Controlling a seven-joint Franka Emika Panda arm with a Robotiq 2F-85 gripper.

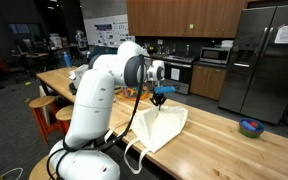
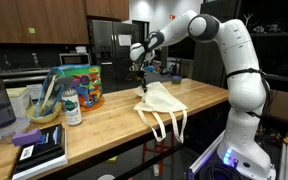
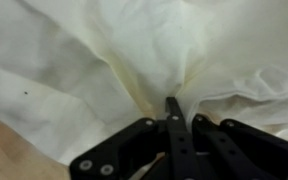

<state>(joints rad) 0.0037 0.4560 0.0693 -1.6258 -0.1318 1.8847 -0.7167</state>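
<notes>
**Item.** A cream cloth tote bag point(image 2: 162, 103) lies on the table point(image 2: 104, 130), directly under the end effector point(image 2: 141, 86). One fold of it is drawn up into a peak that meets the fingertips. The rest spreads flat below, and its two straps point(image 2: 174, 125) trail over the table edge on the side away from the peak.

**End effector state.** Clenched. In the wrist view the two black fingers point(image 3: 172, 105) meet on a pinched ridge of the fabric point(image 3: 104, 50), and creases radiate from the pinch point. In an exterior view the end effector point(image 1: 160, 98) stands just above the bag point(image 1: 159, 128), with cloth hanging from it in a tent shape.

**Handling properties (judged).**
- Light, soft and limp, so it holds no shape of its own.
- Not fragile and not slippery; woven cloth grips well between the pads.
- A single-layer pinch lifts only part of the bag, and the remainder drags.
- Suitable hold points: a raised fold, the hemmed mouth edge, or a strap.

**Surroundings.** Well apart from the end effector, farther along the table, stand a colourful box point(image 2: 79, 85), a small bottle point(image 2: 72, 108), a bowl point(image 2: 44, 110) and a stack of books point(image 2: 39, 150). A blue dish point(image 1: 251, 127) sits far off toward the refrigerator point(image 1: 264, 60).
</notes>
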